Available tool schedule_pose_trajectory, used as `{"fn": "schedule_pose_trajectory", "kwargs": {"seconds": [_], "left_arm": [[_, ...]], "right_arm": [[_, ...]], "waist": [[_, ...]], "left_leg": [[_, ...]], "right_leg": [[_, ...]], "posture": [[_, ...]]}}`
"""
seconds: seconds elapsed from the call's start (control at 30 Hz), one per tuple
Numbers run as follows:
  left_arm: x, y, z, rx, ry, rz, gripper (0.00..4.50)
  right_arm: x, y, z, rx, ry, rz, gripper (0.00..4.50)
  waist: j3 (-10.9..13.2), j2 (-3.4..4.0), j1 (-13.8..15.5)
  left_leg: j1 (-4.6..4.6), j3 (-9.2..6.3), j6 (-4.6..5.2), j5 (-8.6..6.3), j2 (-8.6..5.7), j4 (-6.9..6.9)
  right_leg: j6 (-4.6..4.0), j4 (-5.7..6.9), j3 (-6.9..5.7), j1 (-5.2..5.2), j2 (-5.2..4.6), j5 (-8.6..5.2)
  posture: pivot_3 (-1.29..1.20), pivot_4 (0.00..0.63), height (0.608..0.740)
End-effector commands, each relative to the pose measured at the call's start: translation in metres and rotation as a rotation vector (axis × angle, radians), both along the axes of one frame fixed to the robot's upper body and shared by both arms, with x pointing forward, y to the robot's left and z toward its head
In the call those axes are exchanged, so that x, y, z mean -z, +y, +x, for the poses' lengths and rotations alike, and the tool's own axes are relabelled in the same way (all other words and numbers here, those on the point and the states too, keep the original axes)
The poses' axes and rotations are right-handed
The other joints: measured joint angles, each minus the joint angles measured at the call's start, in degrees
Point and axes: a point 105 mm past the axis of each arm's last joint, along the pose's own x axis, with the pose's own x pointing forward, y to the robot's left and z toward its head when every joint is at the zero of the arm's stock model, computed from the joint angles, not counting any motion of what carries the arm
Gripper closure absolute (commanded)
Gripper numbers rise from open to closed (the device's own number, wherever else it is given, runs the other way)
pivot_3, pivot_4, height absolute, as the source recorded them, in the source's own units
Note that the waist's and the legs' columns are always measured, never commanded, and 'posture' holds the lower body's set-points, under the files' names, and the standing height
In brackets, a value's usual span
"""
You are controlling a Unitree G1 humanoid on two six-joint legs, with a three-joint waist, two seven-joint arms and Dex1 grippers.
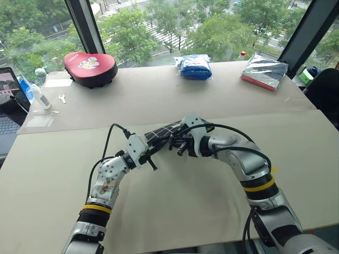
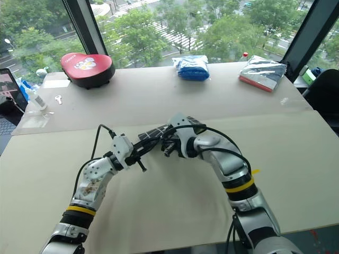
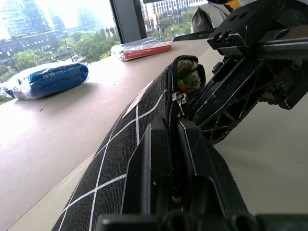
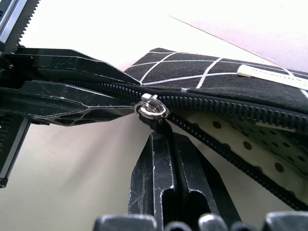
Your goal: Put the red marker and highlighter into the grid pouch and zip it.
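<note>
Both grippers clamped on the grid pouch (image 1: 161, 133), held above the tabletop (image 1: 175, 201): left gripper (image 3: 171, 159) pinching the zipped end, right gripper (image 4: 163, 144) shut just under the zipper slider (image 4: 151, 108). Soft, light fabric, likely to buckle; best held taut and pulled by the slider. Mouth partly open.

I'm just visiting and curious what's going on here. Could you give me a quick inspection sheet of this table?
Surface: pale table.
Job's things: grid pouch held above the table, zipper partly open; something red and green inside.
Clutter: red case, blue packet, silver packet, key, bottle.
Grippers: left gripper shut on the pouch edge; right gripper shut below the zipper slider.
Cables: black cable over the left arm.
Surroundings: windows, trees, laptop.
</note>
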Motion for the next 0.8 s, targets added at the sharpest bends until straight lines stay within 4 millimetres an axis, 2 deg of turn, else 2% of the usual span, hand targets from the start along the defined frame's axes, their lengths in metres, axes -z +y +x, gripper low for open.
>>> {"fn": "schedule_pose_trajectory", "kwargs": {"seconds": [0.03, 0.17, 0.23, 0.33, 0.5, 0.6, 0.73, 0.8], "left_arm": [[-0.013, -0.002, -0.001, 0.001, -0.047, -0.014, 4.5], [-0.013, 0.001, -0.002, -0.009, -0.044, -0.014, 4.5], [-0.012, 0.001, -0.002, -0.011, -0.043, -0.014, 4.5], [-0.011, 0.001, -0.003, -0.008, -0.039, -0.013, 4.5], [-0.011, 0.001, -0.002, -0.004, -0.037, -0.011, 4.5], [-0.011, 0.001, -0.001, -0.004, -0.037, -0.01, 4.5], [-0.011, 0.002, -0.001, 0.001, -0.037, -0.008, 4.5], [-0.01, -0.001, -0.002, 0.009, -0.037, -0.009, 4.5]], "right_arm": [[-0.028, -0.021, -0.008, -0.004, -0.071, 0.054, 4.47], [-0.036, -0.054, -0.013, 0.057, -0.081, 0.019, 4.47], [-0.036, -0.075, -0.017, 0.087, -0.085, -0.035, 4.47], [-0.037, -0.116, -0.02, 0.137, -0.095, -0.157, 4.47], [-0.037, -0.161, -0.016, 0.221, -0.124, -0.308, 4.47], [-0.039, -0.169, -0.014, 0.237, -0.135, -0.312, 4.47], [-0.037, -0.165, -0.012, 0.23, -0.138, -0.279, 4.47], [-0.037, -0.157, -0.007, 0.226, -0.153, -0.198, 3.88]], "waist": [[0.0, 0.0, 0.1], [0.0, 0.0, 0.5], [0.0, -0.01, 0.7], [0.0, -0.01, 1.0], [0.0, -0.03, 1.2], [0.0, -0.04, 1.2], [0.0, -0.05, 1.3], [0.0, -0.05, 1.3]], "left_leg": [[0.0, -0.01, 0.0, 0.0, 0.0, 0.0], [-0.02, 0.0, 0.03, -0.02, -0.01, 0.0], [-0.02, 0.01, 0.03, -0.02, 0.0, -0.01], [-0.02, 0.04, 0.03, -0.02, 0.0, -0.01], [0.03, 0.19, 0.04, -0.02, 0.04, -0.01], [0.03, 0.22, 0.04, -0.02, 0.05, -0.01], [0.03, 0.24, 0.04, -0.02, 0.06, 0.0], [0.02, 0.24, 0.04, -0.02, 0.05, 0.0]], "right_leg": [[0.0, 0.0, 0.0, 0.0, 0.0, 0.0], [0.0, -0.04, 0.0, 0.01, -0.01, 0.0], [0.0, -0.04, 0.0, 0.02, -0.01, 0.0], [0.0, -0.06, 0.0, 0.03, -0.01, 0.0], [0.01, -0.07, 0.04, 0.06, -0.02, -0.01], [0.01, -0.07, 0.06, 0.07, -0.02, -0.01], [0.01, -0.07, 0.08, 0.06, -0.03, -0.01], [0.01, -0.08, 0.08, 0.06, -0.05, 0.0]], "posture": [[0.0, 0.15, 0.74], [0.0, 0.15, 0.74], [0.0, 0.15, 0.74], [0.0, 0.15, 0.74], [0.0, 0.15, 0.74], [0.0, 0.15, 0.74], [0.0, 0.15, 0.74], [0.0, 0.15, 0.74]]}}
